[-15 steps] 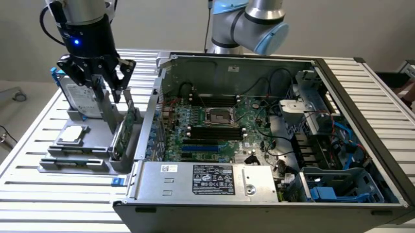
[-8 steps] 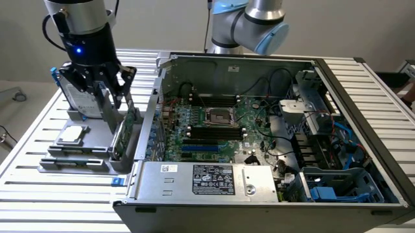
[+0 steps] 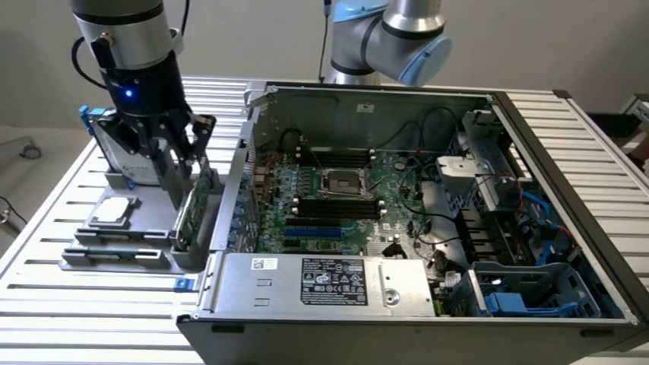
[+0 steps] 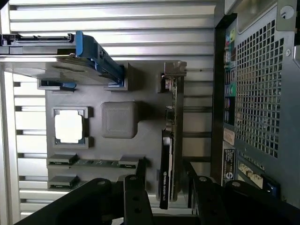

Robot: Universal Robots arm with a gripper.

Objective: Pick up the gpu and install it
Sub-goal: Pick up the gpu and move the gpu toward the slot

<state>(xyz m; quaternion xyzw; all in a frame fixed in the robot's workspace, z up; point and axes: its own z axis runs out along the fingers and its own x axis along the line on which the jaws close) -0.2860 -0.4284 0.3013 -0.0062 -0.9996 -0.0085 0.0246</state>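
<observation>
Two black fingers (image 4: 136, 187) stand part open, one on each side of the gpu (image 4: 171, 136), with a gap showing between each finger and the card; they have hold of nothing. The gpu stands on its long edge in a slot of the grey tray (image 4: 93, 93), its black cooler on one face and its silver end bracket at the end away from the fingers; in the exterior view its green board (image 3: 194, 213) rises from the tray just below the arm's wrist, on the side of the tray nearest the computer case (image 3: 527, 129). The tray lies on the slatted metal surface (image 3: 61, 304), to the exterior view's left of the case and just beside it. Several other parts sit in the tray: a silver hard drive in a blue frame (image 4: 56, 65) stands upright at the end beyond the fingers; a square processor chip (image 4: 69, 127) lies flat in its own pocket; long narrow memory sticks (image 4: 96, 162) lie in slots near the fingers, apart from the gpu. The case lies open on its side, the motherboard (image 3: 345, 182) facing up with its slots in view and a grey power supply (image 3: 324, 281) along the near edge.
</observation>
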